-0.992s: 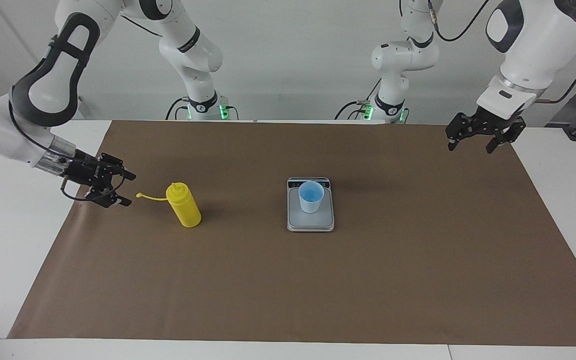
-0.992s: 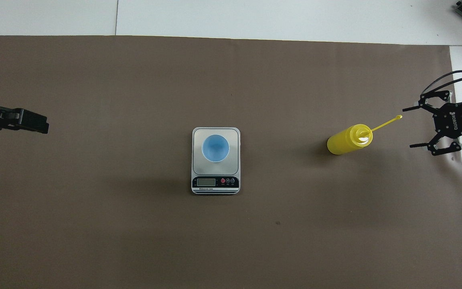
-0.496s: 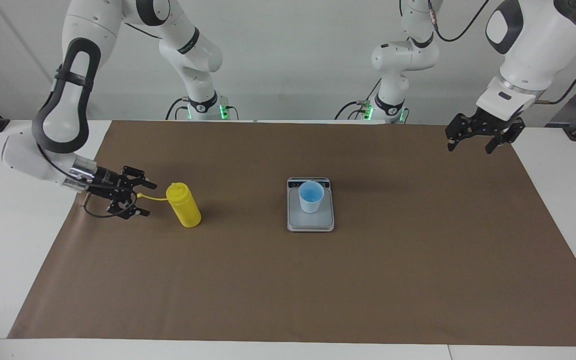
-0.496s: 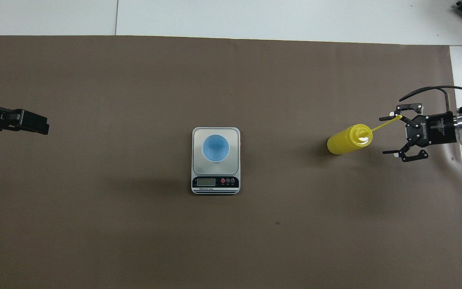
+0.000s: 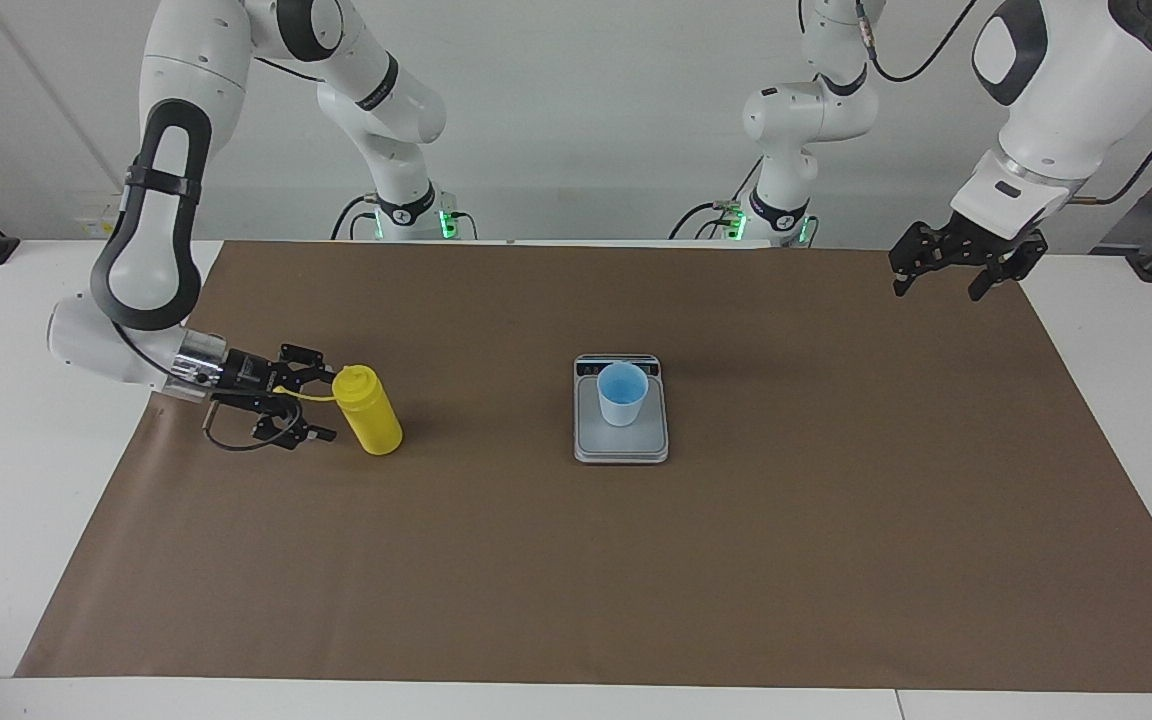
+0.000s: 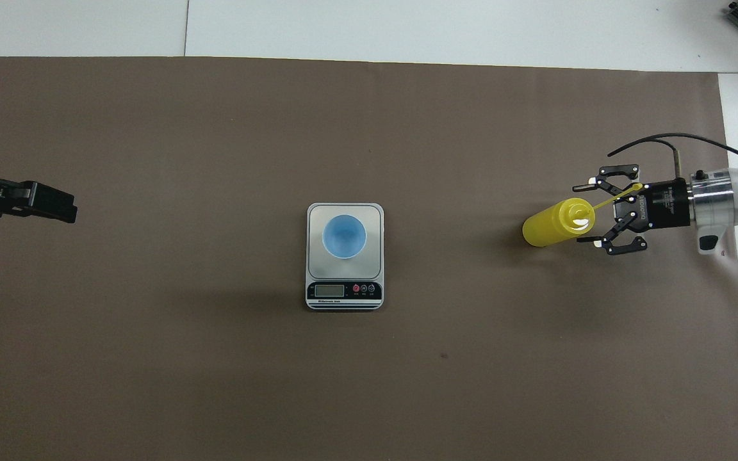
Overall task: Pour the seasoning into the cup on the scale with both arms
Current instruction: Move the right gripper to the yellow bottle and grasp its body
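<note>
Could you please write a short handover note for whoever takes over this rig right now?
Right gripper: open, low at the yellow bottle, fingers either side of its cap strap, nothing gripped.
Left gripper: open, waiting above the mat's edge at its own end.
Cup: upright on the scale, mid-table.
Done: nothing lifted or poured.
Left: grasp the bottle, carry it over, pour into the cup.
</note>
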You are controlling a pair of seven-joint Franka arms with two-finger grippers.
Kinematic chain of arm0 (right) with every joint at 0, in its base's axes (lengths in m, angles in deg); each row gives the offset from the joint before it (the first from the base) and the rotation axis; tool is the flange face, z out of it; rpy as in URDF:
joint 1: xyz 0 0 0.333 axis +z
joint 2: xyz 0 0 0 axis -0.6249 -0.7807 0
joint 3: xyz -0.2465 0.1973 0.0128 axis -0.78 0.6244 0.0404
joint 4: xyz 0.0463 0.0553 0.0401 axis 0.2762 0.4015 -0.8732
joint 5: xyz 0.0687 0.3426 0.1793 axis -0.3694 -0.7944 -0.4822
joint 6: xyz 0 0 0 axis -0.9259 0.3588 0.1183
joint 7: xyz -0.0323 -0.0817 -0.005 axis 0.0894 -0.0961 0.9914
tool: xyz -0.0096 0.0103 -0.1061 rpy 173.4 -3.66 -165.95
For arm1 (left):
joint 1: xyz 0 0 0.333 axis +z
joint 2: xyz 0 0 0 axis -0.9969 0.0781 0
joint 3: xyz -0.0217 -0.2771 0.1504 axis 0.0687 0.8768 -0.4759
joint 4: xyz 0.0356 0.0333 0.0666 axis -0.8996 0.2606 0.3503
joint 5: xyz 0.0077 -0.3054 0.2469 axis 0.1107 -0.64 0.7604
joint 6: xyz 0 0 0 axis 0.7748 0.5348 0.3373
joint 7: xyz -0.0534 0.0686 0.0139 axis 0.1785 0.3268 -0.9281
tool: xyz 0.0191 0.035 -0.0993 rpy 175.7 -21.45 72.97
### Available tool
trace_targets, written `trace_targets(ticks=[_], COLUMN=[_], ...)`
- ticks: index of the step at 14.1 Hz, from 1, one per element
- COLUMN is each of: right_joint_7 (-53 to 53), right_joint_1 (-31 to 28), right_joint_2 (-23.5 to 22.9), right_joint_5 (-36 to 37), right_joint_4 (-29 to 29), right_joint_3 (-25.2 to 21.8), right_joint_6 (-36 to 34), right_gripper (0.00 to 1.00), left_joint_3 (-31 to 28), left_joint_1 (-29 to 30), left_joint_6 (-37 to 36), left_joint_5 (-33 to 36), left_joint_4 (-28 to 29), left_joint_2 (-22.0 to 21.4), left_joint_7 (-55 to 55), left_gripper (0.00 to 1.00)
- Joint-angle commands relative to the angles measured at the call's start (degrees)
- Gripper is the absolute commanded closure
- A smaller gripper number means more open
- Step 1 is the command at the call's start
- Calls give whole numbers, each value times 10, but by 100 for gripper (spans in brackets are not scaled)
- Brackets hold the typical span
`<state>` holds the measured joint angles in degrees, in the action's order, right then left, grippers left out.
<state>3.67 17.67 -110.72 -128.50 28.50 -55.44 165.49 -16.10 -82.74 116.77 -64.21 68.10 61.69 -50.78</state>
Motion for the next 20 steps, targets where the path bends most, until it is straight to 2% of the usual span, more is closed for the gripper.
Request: trace_targets(ticks=[1,6,8,9,11,12,13,17,20], right_joint_7=[-3,0,0,0,2,0,0,-41,-122], right_joint_1=[17,20,21,21,21,21,21,46,97], right_joint_2=[5,10,12,12,13,13,13,44,79], right_joint_5=[-38,-53,-53,-53,-54,-57,-59,-54,-48], right_joint_4=[29,50,52,51,46,44,44,34,29], right_joint_3=[1,1,1,1,2,2,2,2,2], right_joint_6=[32,32,19,10,8,8,8,31,110], right_gripper=[7,13,20,35,78,91,97,98,100], left_joint_3=[1,-2,-1,-1,-1,-1,-1,-1,-1], left_joint_1=[1,7,6,6,7,7,6,6,6], left_joint_6=[3,2,2,2,2,2,2,2,2], left_joint_5=[1,1,1,1,1,1,1,1,1], left_joint_4=[16,16,16,16,16,16,16,16,16], left_joint_2=[-15,-16,-16,-16,-16,-16,-16,-16,-16], left_joint_7=[-5,-5,-5,-5,-5,-5,-5,-5,-5], left_gripper=[0,0,0,0,0,0,0,0,0])
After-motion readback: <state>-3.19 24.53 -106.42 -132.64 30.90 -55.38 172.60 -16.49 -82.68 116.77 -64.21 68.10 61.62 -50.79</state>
